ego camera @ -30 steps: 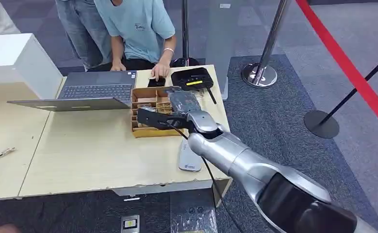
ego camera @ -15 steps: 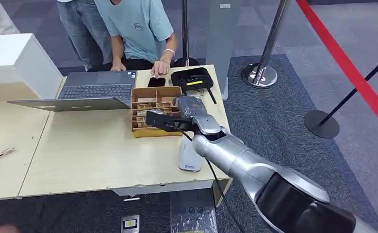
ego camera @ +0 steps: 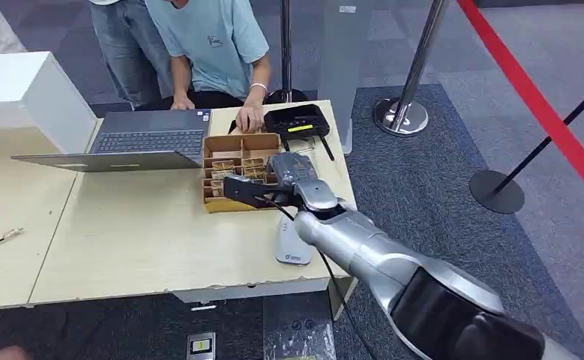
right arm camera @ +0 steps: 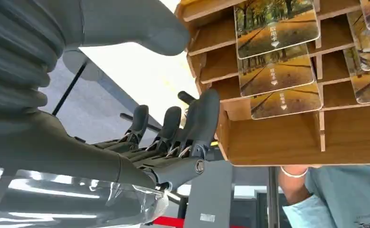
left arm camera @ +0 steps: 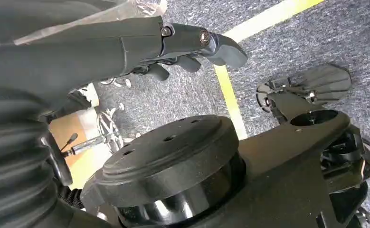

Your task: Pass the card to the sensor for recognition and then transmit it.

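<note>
A brown wooden card box [ego camera: 232,142] stands on the table right of the laptop, with picture cards [ego camera: 253,171] in its slots. My right hand [ego camera: 272,181] hovers over the box's near right part, dark fingers [ego camera: 240,191] at its right side. In the right wrist view the fingers [right arm camera: 192,128] lie beside the box wall [right arm camera: 278,142], the thumb [right arm camera: 140,28] is apart from them, and the cards [right arm camera: 275,23] sit untouched. A black device [ego camera: 297,120] with a yellow label lies behind the box. A flat white device [ego camera: 292,241] lies near the table's front edge. My left hand [left arm camera: 173,42] hangs over the floor holding nothing.
An open laptop [ego camera: 150,139] sits left of the box, with a white box [ego camera: 26,90] at the far left. A person [ego camera: 214,37] leans over the table's far edge, one hand [ego camera: 250,118] next to the black device. Stanchions [ego camera: 401,112] stand on the carpet to the right.
My right hand has drawn a little back toward me and to the right, lower over the box. The person's hand shifted slightly by the black device.
</note>
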Controlling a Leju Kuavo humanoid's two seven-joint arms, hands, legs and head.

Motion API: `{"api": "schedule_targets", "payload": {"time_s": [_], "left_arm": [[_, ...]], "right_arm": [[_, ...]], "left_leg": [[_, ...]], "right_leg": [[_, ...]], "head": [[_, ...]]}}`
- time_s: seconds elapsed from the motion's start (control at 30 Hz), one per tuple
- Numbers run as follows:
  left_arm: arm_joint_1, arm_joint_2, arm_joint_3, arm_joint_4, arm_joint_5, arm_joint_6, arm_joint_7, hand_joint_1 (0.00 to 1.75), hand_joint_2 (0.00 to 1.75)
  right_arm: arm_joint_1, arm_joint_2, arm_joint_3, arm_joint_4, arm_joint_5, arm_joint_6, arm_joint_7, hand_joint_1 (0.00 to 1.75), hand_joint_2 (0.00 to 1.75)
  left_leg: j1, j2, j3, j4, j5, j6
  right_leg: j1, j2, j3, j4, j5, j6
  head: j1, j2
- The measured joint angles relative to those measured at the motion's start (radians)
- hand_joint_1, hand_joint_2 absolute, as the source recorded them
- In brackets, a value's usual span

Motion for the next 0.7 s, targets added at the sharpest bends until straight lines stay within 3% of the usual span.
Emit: {"api": "schedule_targets", "payload": {"time_s": [0.23, 0.7], "left_arm": [[0.0, -0.004, 0.0, 0.0, 0.0, -0.003, 0.006, 0.0, 1.75], [0.0, -0.008, 0.0, 0.0, 0.003, -0.003, 0.016, 0.0, 1.75]], "right_arm": [[0.001, 0.02, 0.006, 0.02, 0.005, 0.014, -0.007, 1.15, 1.75], [0.003, 0.049, 0.022, 0.054, 0.008, 0.019, -0.02, 0.98, 1.75]], "left_leg": [[0.0, 0.0, 0.0, 0.0, 0.0, 0.0], [0.0, 0.0, 0.0, 0.0, 0.0, 0.0]], "right_leg": [[0.0, 0.0, 0.0, 0.0, 0.0, 0.0], [0.0, 0.0, 0.0, 0.0, 0.0, 0.0]], "head": [[0.0, 0.0], [0.0, 0.0]]}}
